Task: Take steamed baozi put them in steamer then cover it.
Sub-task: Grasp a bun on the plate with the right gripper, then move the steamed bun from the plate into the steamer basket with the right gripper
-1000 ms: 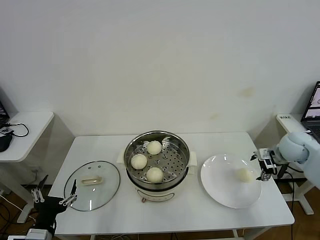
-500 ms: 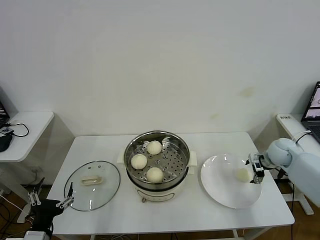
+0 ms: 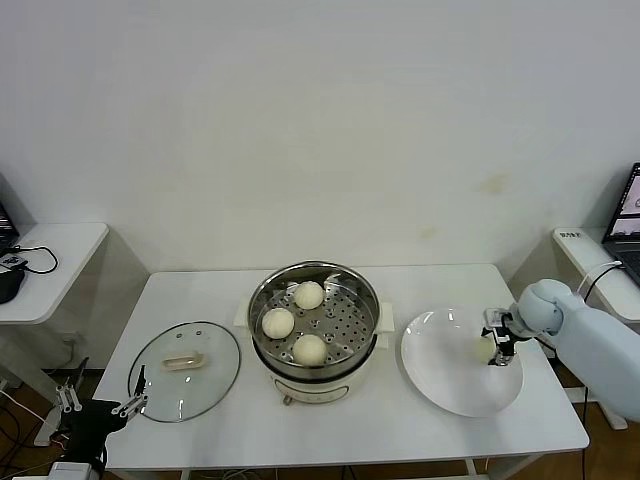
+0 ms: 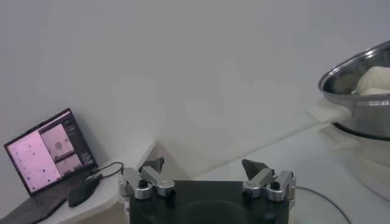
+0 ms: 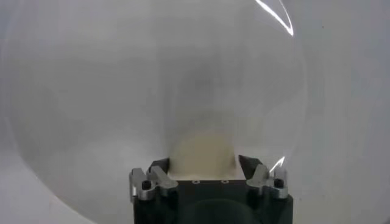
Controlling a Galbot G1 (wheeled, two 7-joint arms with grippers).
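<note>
I see my right gripper, fingers just starting to close around the last round cream-white baozi on the flat white plate; the left gripper, open and empty, idles beside the clear glass lid.

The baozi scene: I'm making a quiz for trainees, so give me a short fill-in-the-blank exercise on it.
1. The steamer holds ____ baozi on its perforated tray.
2. The last baozi lies on the white ____, between the fingers of the right gripper.
3. The glass cover lies flat on the table on the steamer's ____ side.
4. The left gripper hangs open off the table's front ____ corner.

Missing words: three; plate; left; left
</note>
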